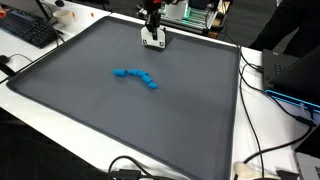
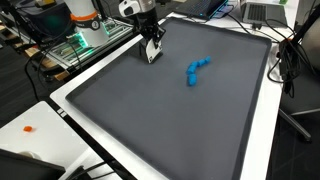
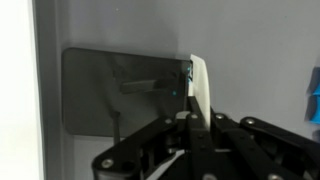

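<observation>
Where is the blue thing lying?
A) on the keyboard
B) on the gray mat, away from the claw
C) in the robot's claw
B: in an exterior view the blue thing lies on the gray mat, apart from the gripper, which hangs near the mat's edge.

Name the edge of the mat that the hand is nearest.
The edge by the green electronics; the hand hangs close to it, far from the other three.
</observation>
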